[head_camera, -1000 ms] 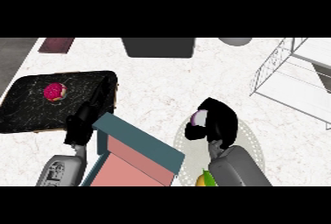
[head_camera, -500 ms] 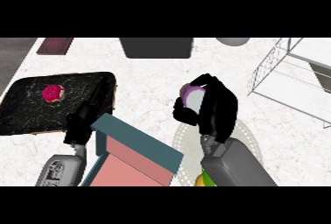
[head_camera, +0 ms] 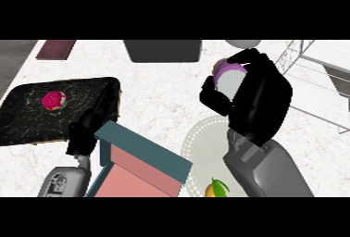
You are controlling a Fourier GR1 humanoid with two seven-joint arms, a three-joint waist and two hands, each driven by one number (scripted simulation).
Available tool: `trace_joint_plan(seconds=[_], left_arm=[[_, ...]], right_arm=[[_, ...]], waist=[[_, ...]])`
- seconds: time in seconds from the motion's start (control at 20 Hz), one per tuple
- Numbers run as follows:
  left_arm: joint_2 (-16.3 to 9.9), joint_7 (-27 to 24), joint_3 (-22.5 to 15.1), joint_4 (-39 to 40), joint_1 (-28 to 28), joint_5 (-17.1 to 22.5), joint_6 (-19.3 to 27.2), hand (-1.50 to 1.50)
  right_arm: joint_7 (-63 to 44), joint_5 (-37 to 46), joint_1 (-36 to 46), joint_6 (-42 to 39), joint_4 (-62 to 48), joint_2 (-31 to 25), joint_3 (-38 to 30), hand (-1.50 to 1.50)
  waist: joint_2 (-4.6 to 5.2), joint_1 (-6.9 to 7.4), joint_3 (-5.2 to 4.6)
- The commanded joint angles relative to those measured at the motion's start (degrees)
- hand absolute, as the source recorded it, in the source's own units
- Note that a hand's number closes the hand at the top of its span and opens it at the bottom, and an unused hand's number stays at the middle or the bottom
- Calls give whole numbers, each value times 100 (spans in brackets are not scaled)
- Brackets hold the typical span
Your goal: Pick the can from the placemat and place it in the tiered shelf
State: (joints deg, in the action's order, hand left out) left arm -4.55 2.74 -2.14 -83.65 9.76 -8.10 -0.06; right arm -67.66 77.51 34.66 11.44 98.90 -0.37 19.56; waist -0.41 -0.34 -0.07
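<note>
right hand [head_camera: 256, 99]: black, fingers and thumb curled round the can, lifted above the counter, upper right of centre
can [head_camera: 228, 77]: purple body, pale grey end, tilted, mostly hidden by the right hand; only its top and one side show; off the placemat, held over bare counter between placemat and tiered shelf
placemat [head_camera: 205, 143]: pale, round, dotted rim, lower centre-right; partly covered by the right forearm
right forearm [head_camera: 270, 171]: grey, enters from lower edge, rises toward the can
tiered shelf [head_camera: 321, 88]: white wire frame with pale shelves, right edge of view; just right of the right hand; cannot tell if hand touches it
left hand [head_camera: 85, 134]: black, low at left, beside the edge of the dark tray; fingers point up, look fairly straight, holding nothing
left forearm [head_camera: 65, 183]: grey, bottom left corner
dark tray [head_camera: 27, 118]: black speckled slab, left side, tilted in view
pink item [head_camera: 53, 100]: round, magenta, sits on the dark tray
teal box [head_camera: 140, 159]: teal walls, pink inside, lower centre, between the two forearms
yellow-green fruit [head_camera: 216, 188]: at bottom edge, on the lower rim of the placemat, next to the right forearm
dark grey block [head_camera: 163, 50]: top centre, at far edge of counter
maroon block [head_camera: 56, 49]: top left
grey round thing [head_camera: 243, 43]: top, just above the right hand, cut by the edge
counter [head_camera: 157, 104]: white marbled top
</note>
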Motion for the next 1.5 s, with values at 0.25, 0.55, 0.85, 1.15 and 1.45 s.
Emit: trace_joint_plan(seconds=[0.25, 0.55, 0.85, 1.15, 1.45], left_arm=[[167, -24, -64, 148, 38, -22, 52, 0], [-57, -220, 105, -82, -118, 52, -57, 0], [-89, -207, 101, -38, -174, 33, -123, 0], [39, -177, 4, 1, -72, -62, -64, 0], [121, -63, 23, 59, 18, -131, 52, 0]], right_arm=[[-659, 988, 942, -1598, 477, -69, -968, 150], [-50, 867, 1152, -1650, 449, -300, -1860, 150], [364, 871, 1735, -1938, 193, -783, -2547, 150], [881, 598, 2018, -1883, -313, -1310, -3031, 150], [1193, 728, 1660, -1921, -318, -1609, -2871, 150]], waist=[[9, -8, 0], [26, 50, 4], [31, 58, 4], [38, 59, 4], [36, 36, 5]])
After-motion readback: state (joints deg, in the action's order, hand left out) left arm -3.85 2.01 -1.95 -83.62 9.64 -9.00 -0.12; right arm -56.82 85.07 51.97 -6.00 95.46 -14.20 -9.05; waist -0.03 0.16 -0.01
